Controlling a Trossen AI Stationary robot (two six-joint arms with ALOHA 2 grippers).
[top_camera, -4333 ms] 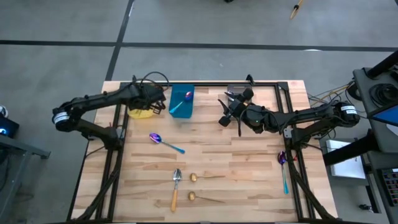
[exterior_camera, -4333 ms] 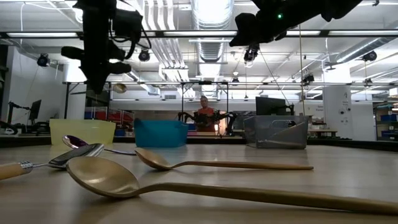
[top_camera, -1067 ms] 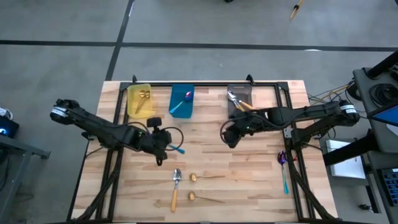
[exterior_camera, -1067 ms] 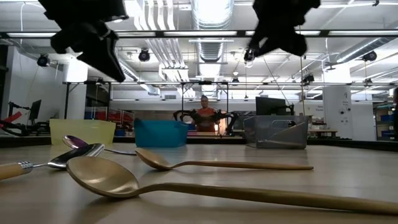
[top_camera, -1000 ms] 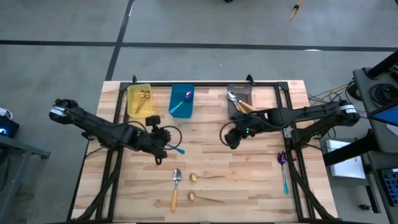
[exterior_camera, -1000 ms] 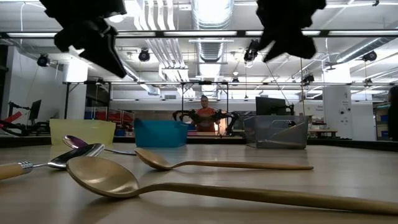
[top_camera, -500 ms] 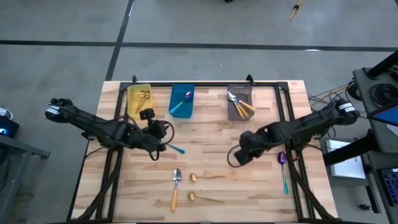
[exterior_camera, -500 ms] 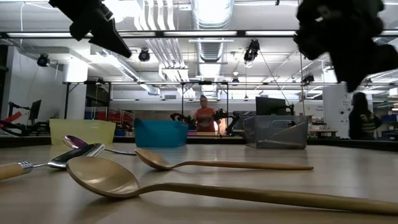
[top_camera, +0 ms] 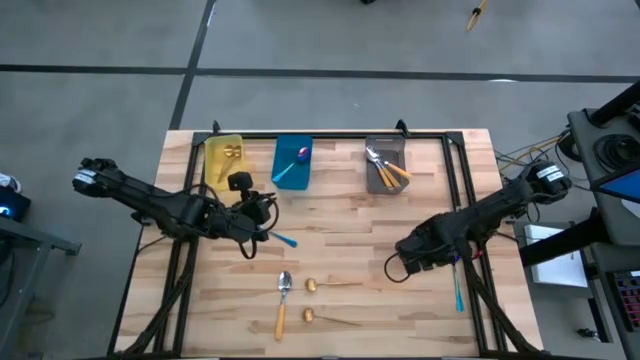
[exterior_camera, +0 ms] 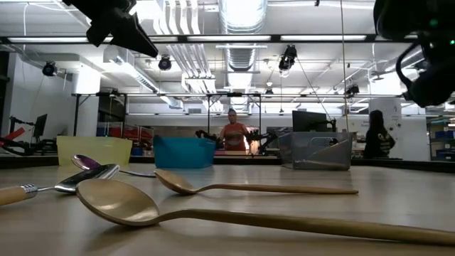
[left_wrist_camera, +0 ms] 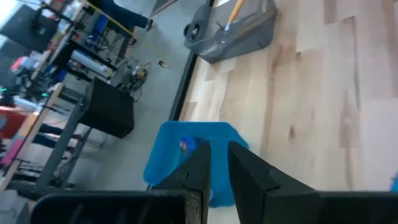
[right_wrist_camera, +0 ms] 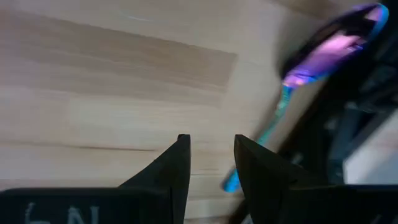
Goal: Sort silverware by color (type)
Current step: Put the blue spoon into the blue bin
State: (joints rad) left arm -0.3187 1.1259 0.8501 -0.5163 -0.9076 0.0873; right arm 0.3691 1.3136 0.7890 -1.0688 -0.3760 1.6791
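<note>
The light wooden bench carries a yellow bin, a blue bin and a grey bin in a row, all well beyond the right end effector. A teal handle shows just beside the left end effector. An orange-handled spoon and two gold spoons lie between the arms. A purple spoon lies beside the right end effector.
</note>
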